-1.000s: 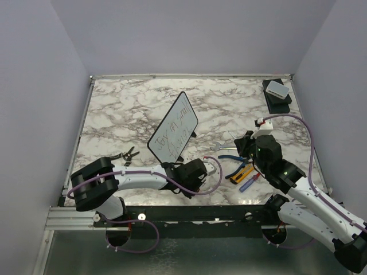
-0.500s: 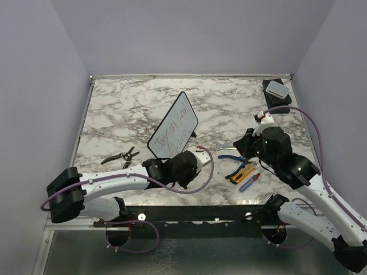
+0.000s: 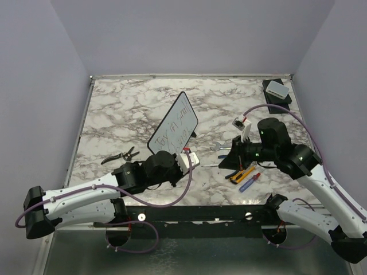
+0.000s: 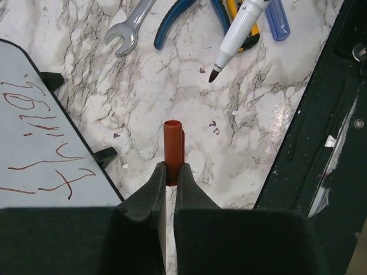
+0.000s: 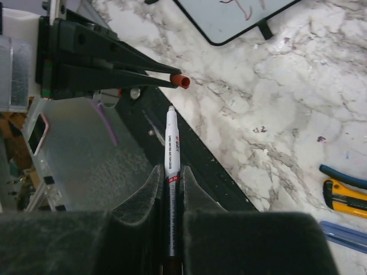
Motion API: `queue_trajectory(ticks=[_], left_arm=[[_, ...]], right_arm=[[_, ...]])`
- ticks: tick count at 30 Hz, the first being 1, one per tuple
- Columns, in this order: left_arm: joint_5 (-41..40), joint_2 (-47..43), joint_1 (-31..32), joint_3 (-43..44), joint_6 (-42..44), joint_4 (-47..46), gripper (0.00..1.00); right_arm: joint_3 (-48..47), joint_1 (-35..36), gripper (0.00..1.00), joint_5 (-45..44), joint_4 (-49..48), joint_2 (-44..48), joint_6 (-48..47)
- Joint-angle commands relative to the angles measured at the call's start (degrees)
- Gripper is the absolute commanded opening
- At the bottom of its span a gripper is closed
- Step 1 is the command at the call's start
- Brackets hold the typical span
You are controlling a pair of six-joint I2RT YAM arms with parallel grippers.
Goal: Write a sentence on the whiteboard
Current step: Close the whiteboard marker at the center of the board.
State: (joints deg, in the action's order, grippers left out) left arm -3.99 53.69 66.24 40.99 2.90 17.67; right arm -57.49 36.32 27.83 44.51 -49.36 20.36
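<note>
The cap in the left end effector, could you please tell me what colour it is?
The cap is reddish-orange, seen best in the left wrist view.

The left arm (image 3: 86,195) lies low, stretched toward the middle; the left end effector (image 4: 171,172) is pinched tight on a red marker cap (image 4: 172,143). The right arm (image 3: 321,183) is bent high; the right end effector (image 5: 171,175) points left and clamps a marker (image 5: 171,143). Both tips face each other, apart.

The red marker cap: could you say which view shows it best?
Left wrist: the red marker cap is large, pinched by the left gripper. Right wrist shows it small; in top external I cannot find it.
</note>
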Motion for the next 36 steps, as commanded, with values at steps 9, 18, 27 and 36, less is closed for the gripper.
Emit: queue_trajectory(ticks=[9,18,27,36], left_arm=[[10.39,-9.24,3.49,-3.37,3.26,-1.65,0.0],[13.44,-8.52,4.3,-3.2,3.05,-2.2,0.0],[13.56,-9.57,4.56,-3.38,2.65,-2.47,0.0],[13.71,-10.41,4.92,-3.41,2.81,-2.55,0.0]], right_arm=[[-5.58,-0.02,0.01,16.82,8.39,-3.32,-2.24],[-5.88,-0.02,0.01,17.61,8.74,-4.92,-2.83],[-5.26,-0.02,0.01,16.22,8.98,-5.88,-3.55],[-5.11,-0.06,0.0,14.94,8.88,-6.68,-3.89]])
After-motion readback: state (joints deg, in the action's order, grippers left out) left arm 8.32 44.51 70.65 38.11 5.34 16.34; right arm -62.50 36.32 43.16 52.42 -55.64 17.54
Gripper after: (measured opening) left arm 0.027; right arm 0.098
